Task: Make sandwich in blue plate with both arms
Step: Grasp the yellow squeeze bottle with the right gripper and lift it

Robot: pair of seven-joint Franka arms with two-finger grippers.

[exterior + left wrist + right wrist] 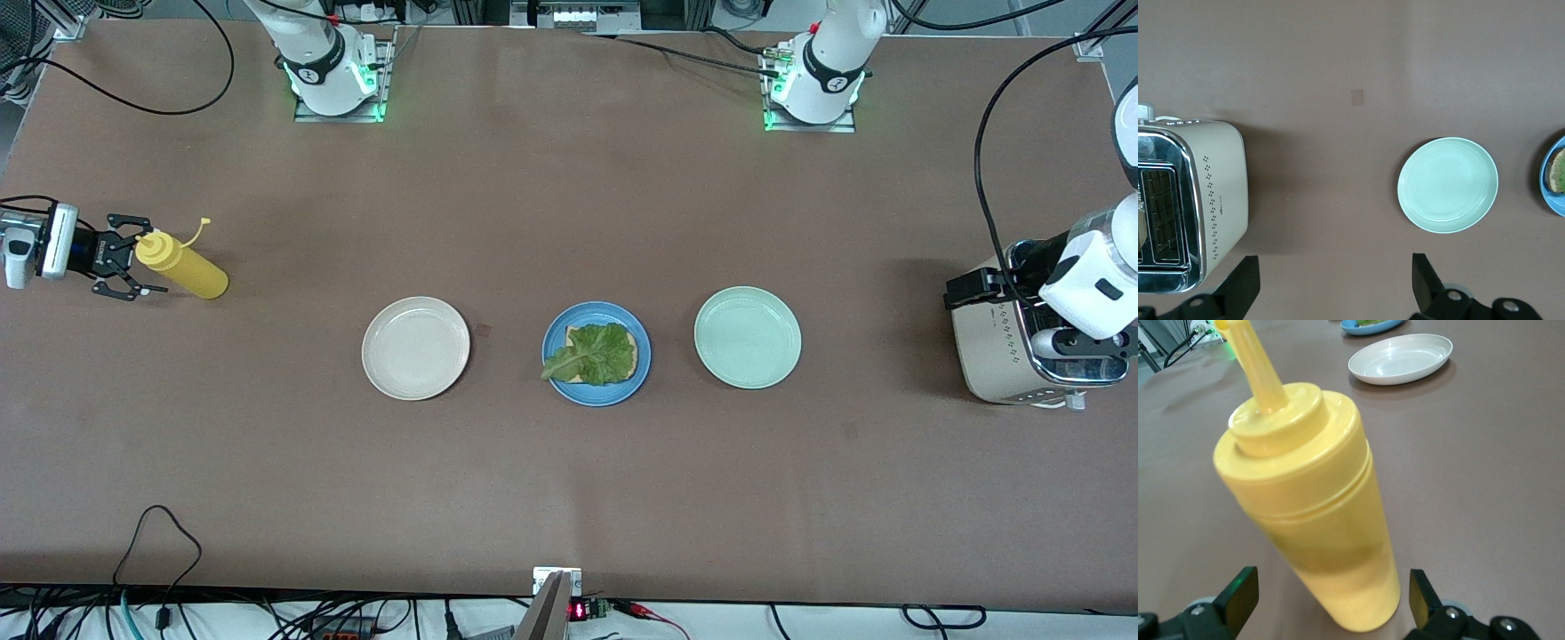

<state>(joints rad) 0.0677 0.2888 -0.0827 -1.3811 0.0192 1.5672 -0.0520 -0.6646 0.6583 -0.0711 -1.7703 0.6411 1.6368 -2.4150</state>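
1. Nearest the camera, the blue plate (556,342) holds one bread slice (629,363) under lettuce (591,354); the top slice is missing.
2. Left end effector (1335,283), fingers spread, hovers beside the toaster (996,351). The mustard bottle comes next, I'd judge.
3. Right end effector (124,258) stands spread around the mustard bottle (182,265) at its worktop end.
4. Cream plate (415,348) and mint plate (747,337) flank the blue one.

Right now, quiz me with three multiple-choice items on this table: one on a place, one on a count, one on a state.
1. Where is the lettuce?
A. blue plate
B. cream plate
C. mint plate

2. How many plates?
A. two
B. three
C. four

3. The right hand is
A. shut on the plate
B. open around the yellow bottle
C. over the toaster

Key: 1 A, the leaf lies on bread there; 2 B, three in a row; 3 B, fingers spread, apart from the bottle's cap end.
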